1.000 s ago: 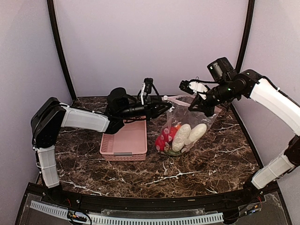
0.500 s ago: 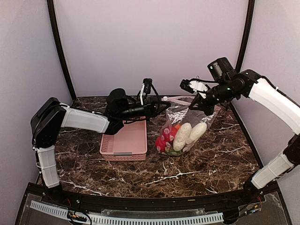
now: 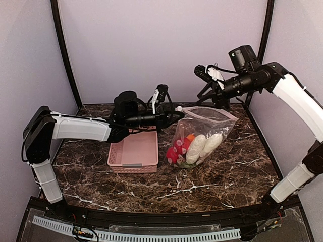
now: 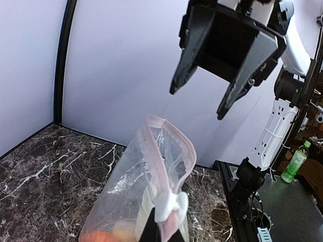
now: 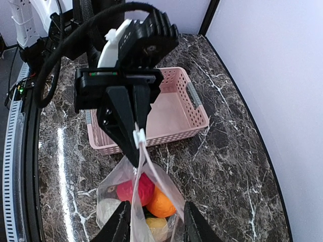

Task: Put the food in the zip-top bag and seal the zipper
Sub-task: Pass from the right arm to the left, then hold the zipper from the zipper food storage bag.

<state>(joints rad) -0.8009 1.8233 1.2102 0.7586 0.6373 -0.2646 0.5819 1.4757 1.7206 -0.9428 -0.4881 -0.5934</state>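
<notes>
The zip-top bag (image 3: 202, 132) stands on the table (image 3: 232, 171) just right of the pink basket (image 3: 133, 151). The food (image 3: 194, 146) is inside and the mouth gapes. The left gripper (image 3: 174, 114) pinches one end of the zipper (image 4: 171, 143). The right gripper (image 4: 198, 103) hangs spread wide above it, touching nothing. Sealing probably calls for the right gripper to clamp beside the left and slide rightward, where bare table leaves room.

Pale lavender walls (image 3: 161, 45), black corner posts (image 3: 64, 50), dark brown white-veined marble tabletop (image 3: 227, 171).
</notes>
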